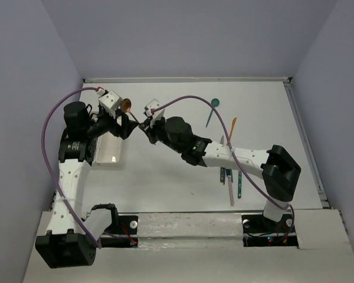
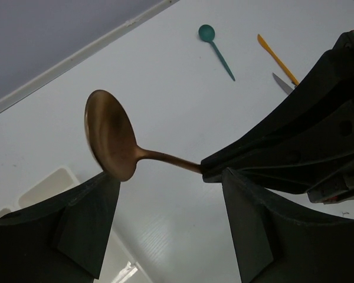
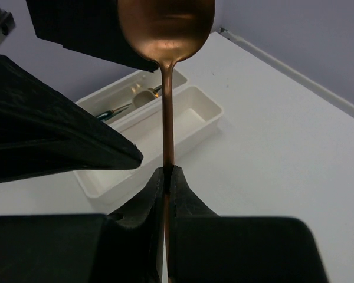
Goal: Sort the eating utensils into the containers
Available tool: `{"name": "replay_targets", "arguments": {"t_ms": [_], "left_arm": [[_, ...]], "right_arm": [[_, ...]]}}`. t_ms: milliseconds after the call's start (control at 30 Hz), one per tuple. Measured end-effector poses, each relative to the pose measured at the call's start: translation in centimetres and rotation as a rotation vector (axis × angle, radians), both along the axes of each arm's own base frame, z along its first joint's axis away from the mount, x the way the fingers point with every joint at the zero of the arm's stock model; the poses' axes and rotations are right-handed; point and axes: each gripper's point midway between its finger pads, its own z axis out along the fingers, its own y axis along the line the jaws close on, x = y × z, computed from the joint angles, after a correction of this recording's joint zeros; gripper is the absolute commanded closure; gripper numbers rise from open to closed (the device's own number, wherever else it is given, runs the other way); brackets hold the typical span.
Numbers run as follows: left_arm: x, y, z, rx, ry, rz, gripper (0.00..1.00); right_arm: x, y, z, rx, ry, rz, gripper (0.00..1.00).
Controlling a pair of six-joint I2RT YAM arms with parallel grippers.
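My right fingers [image 3: 146, 203] pinched the copper spoon [image 2: 109, 135] by its handle, bowl aimed between my wide-spread left fingers [image 2: 85, 221].

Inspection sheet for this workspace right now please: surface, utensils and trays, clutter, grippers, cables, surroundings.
Surface: white table, no spills seen.
Job's things: copper spoon held in the air; paired white trays at left, utensils in one compartment; teal spoon, orange knife and a cluster of utensils lie loose at right.
Clutter: nothing seen.
Grippers: right gripper shut on the spoon's handle; left gripper open beside its bowl.
Cables: a purple cable loops off each arm.
Surroundings: plain pale lavender walls.
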Motion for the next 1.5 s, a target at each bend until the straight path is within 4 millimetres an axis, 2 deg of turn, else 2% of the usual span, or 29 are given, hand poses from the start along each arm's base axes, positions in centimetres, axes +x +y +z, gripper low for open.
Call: {"name": "replay_targets", "arguments": {"t_ms": [133, 300, 400, 500, 600, 633, 700, 733, 800, 900, 933, 967, 1000, 1033, 1100, 1200, 1267, 1333, 1367, 1400, 1467, 1500], "left_arm": [[-0.1, -0.4, 0.3, -0.031, 0.001, -0.014, 0.19], [0.2, -0.5, 0.6, -0.065, 0.006, 0.002, 0.20], [0.5, -0.4, 0.8, -0.082, 0.001, 0.019, 0.25], [0.6, -0.3, 1.0, -0.096, -0.007, 0.037, 0.40], [0.8, -0.2, 1.1, -0.105, -0.009, 0.047, 0.49], [0.9, -0.2, 1.1, -0.105, -0.012, 0.052, 0.60], [0.7, -0.4, 1.2, -0.123, -0.006, 0.041, 0.74], [0.7, -0.5, 1.3, -0.129, -0.005, 0.042, 0.87], [0.1, -1.2, 1.5, -0.141, 0.000, 0.010, 0.98], [0.0, -1.2, 1.6, -0.144, 0.001, 0.014, 1.00], [0.0, -1.2, 1.6, -0.143, 0.000, 0.018, 1.00], [0.1, -1.1, 1.5, -0.139, 0.001, 0.024, 1.00], [0.1, -1.0, 1.4, -0.136, 0.003, 0.030, 1.00], [0.2, -0.9, 1.2, -0.127, 0.003, 0.036, 1.00], [1.2, 0.6, 0.5, -0.067, -0.011, 0.109, 1.00], [3.1, 3.7, -1.1, 0.006, 0.003, 0.216, 1.00], [4.7, 7.4, -2.4, 0.058, 0.031, 0.321, 1.00], [6.4, 12.4, -4.1, 0.111, 0.077, 0.459, 1.00], [6.8, 13.8, -4.6, 0.128, 0.091, 0.495, 1.00], [7.5, 16.1, -5.7, 0.158, 0.120, 0.556, 1.00], [8.1, 18.7, -7.6, 0.207, 0.168, 0.621, 1.00], [8.3, 19.4, -8.5, 0.229, 0.192, 0.633, 1.00]], "right_arm": [[-0.6, 0.8, 1.5, 0.036, -0.020, 0.020, 1.00], [-1.1, 1.2, 1.8, 0.047, -0.027, 0.033, 1.00], [-1.6, 1.5, 2.0, 0.054, -0.031, 0.045, 1.00], [-2.2, 2.0, 2.2, 0.062, -0.033, 0.066, 1.00], [-2.8, 2.4, 2.6, 0.077, -0.036, 0.087, 1.00], [-2.9, 2.5, 2.6, 0.081, -0.035, 0.093, 1.00], [-3.0, 2.6, 2.6, 0.082, -0.031, 0.098, 1.00], [-3.0, 2.6, 2.4, 0.081, -0.025, 0.099, 1.00], [-3.0, 2.8, 2.0, 0.085, -0.016, 0.100, 1.00], [-3.0, 2.9, 2.0, 0.091, -0.014, 0.099, 0.98], [-3.0, 2.9, 2.0, 0.090, -0.013, 0.097, 0.88], [-2.9, 2.9, 1.9, 0.090, -0.012, 0.094, 0.74], [-2.8, 2.9, 1.8, 0.087, -0.010, 0.089, 0.43], [-2.7, 3.0, 1.8, 0.086, -0.008, 0.085, 0.34], [-2.7, 3.0, 1.6, 0.083, 0.004, 0.079, 0.22], [-2.6, 2.8, 1.4, 0.079, 0.006, 0.060, 0.21], [-2.3, 2.4, 1.2, 0.069, 0.011, 0.037, 0.20], [-2.3, 1.6, 0.8, 0.057, 0.017, 0.015, 0.20], [-2.3, 1.1, 0.6, 0.050, 0.020, 0.005, 0.20], [-2.4, 0.7, 0.5, 0.047, 0.023, -0.003, 0.20], [-2.4, -0.2, 0.4, 0.044, 0.028, -0.021, 0.20], [-2.4, -0.5, 0.3, 0.043, 0.030, -0.029, 0.20]]}}
